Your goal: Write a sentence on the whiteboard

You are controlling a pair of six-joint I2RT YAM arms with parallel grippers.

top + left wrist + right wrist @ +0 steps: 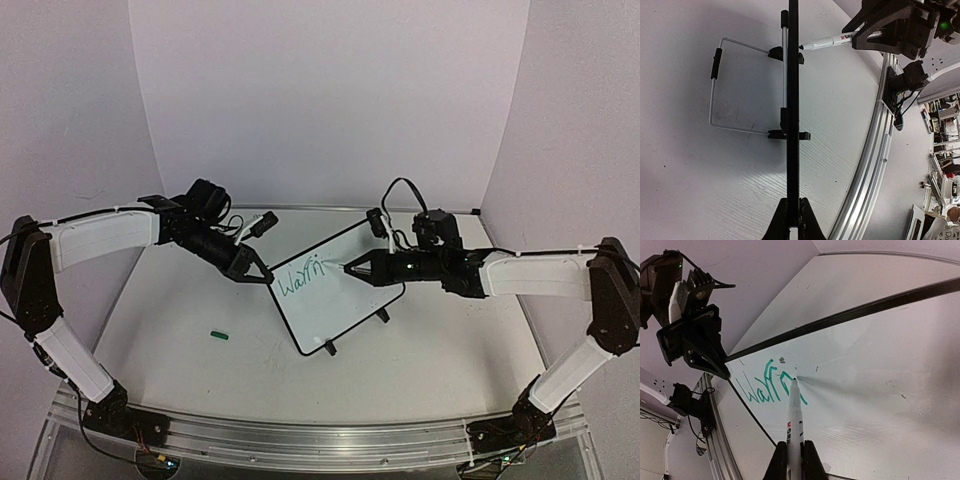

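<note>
the whiteboard [345, 305] stands in the middle of the bench [180, 310], on its two small feet and leaning back on a wire stand [715, 90]. its long axis runs across the bench from near left to far right, and the writing face looks up and toward the near side. i judge it is light, thin and stiff, with a smooth and slippery face, so it probably slides or tips when a pen pushes on it. the best place to hold is the black frame at a short end, not the face. the left tool [262, 275] is clamped on the frame at the left end. the right tool [368, 268] is closed on a marker [794, 410], whose tip touches the face just right of some green letters.
</note>
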